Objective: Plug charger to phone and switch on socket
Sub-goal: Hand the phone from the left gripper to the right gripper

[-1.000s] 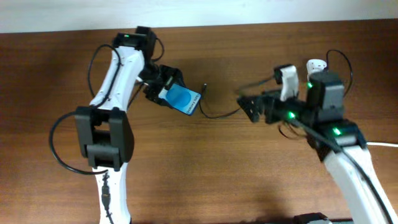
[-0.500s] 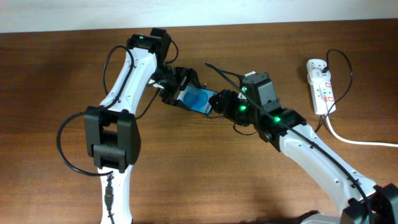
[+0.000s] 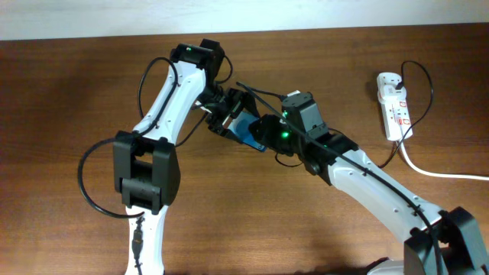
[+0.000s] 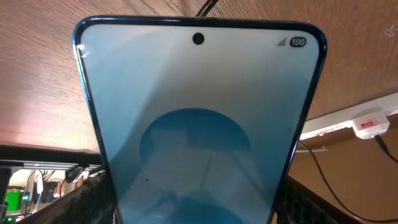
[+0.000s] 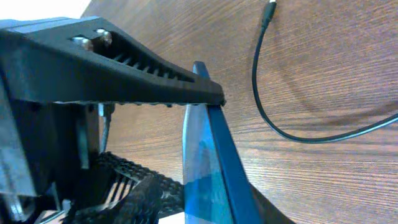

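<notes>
Overhead, we see the left gripper (image 3: 228,116) clamping the phone (image 3: 246,130), long axis aimed at the right gripper (image 3: 263,134), whose narrow jaws straddle its edge, grip uncertain, while the charger (image 5: 258,93) lies loose beyond.

Around the phone (image 3: 246,131), left gripper (image 3: 229,114) and right gripper (image 3: 262,130) crowded close, charger (image 5: 255,74) near; open table (image 3: 359,69) toward the socket (image 3: 395,107).

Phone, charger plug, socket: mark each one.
phone (image 4: 199,124), left wrist view, middle of the lit screen.
charger plug (image 5: 268,12), right wrist view, the cable's free tip.
socket (image 3: 395,107), overhead view, middle of the white strip.
</notes>
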You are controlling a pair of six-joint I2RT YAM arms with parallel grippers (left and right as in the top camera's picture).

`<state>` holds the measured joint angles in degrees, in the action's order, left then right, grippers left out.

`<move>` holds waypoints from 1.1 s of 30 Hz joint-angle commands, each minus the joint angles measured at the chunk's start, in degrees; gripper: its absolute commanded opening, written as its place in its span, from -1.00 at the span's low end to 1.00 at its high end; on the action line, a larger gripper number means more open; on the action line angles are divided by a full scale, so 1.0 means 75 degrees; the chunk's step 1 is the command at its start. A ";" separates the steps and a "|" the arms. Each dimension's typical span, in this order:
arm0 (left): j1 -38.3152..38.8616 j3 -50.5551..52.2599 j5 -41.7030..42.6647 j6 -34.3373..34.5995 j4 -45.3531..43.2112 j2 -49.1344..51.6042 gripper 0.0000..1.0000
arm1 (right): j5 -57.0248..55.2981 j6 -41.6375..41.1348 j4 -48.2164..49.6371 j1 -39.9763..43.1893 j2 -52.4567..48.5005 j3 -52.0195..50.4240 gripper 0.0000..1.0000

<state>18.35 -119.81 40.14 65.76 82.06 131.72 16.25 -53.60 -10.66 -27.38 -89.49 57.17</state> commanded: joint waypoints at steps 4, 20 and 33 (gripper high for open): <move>0.0017 -0.0184 0.0280 -0.0099 0.0044 -0.0023 -1.00 | -0.0178 0.0108 0.0029 -0.0163 -0.0379 0.0122 -0.29; -0.0017 -0.0184 0.0481 -0.0102 0.0102 -0.0023 -0.68 | -0.0169 0.0221 0.0087 -0.0143 -0.0376 0.0122 -0.92; -0.0353 -0.0184 0.0574 -0.0895 0.0149 -0.0023 -0.20 | 0.0009 0.0254 -0.0347 0.0699 0.0003 0.0122 -0.92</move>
<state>17.43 -120.55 43.42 64.23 83.11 131.72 18.02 -52.25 -12.91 -25.12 -91.90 57.36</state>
